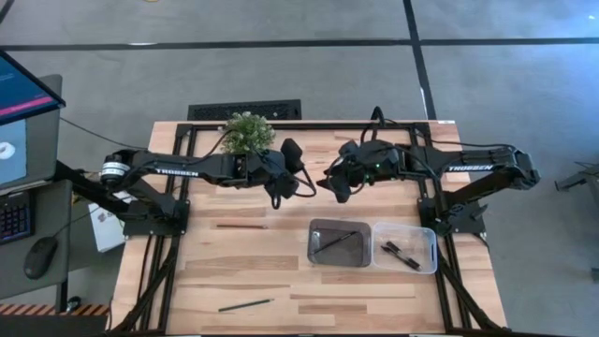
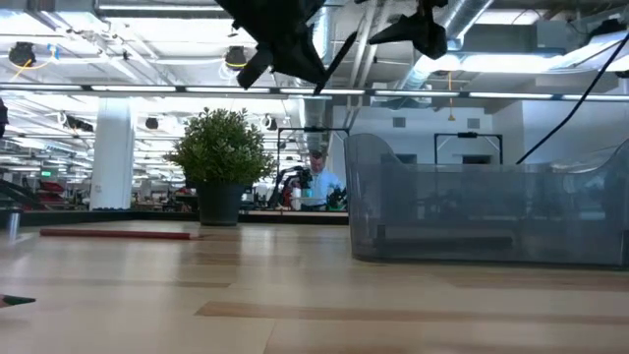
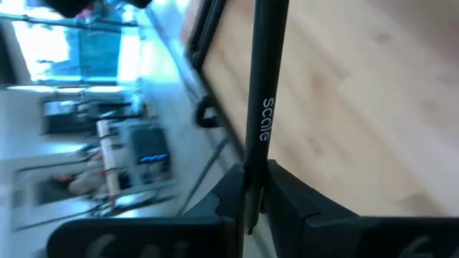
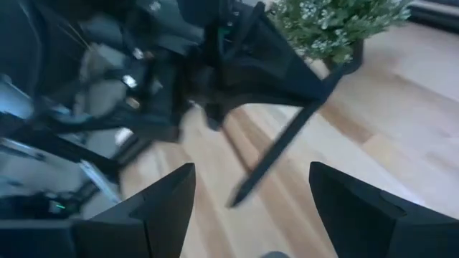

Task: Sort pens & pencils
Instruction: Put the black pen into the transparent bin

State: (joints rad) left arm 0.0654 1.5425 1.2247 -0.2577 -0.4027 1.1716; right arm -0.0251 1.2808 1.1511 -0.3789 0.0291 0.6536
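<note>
High view: both arms meet above the far middle of the table [image 1: 243, 271], near the small potted plant [image 1: 247, 132]. The left gripper [image 1: 301, 184] is closed on a black pen [image 3: 262, 107] (white lettering runs along its barrel), which the left wrist view shows pinched between the two fingers [image 3: 290, 197] and pointing away from them. The right gripper [image 1: 329, 180] faces it from just beside, its fingers [image 4: 161, 197] spread wide with nothing between them; in the right wrist view the held pen [image 4: 280, 154] slants down from the left gripper toward that gap, not touching either finger. On the table, the grey plastic tray [image 1: 318, 253] holds one thin pencil [image 1: 337, 243] lying diagonally, and the clear plastic bin [image 1: 427, 234] just beside it holds black pens [image 1: 401, 254]. Another pencil [image 1: 245, 304] lies alone near the front edge, and a reddish one [image 1: 240, 225] lies left of the tray.
</note>
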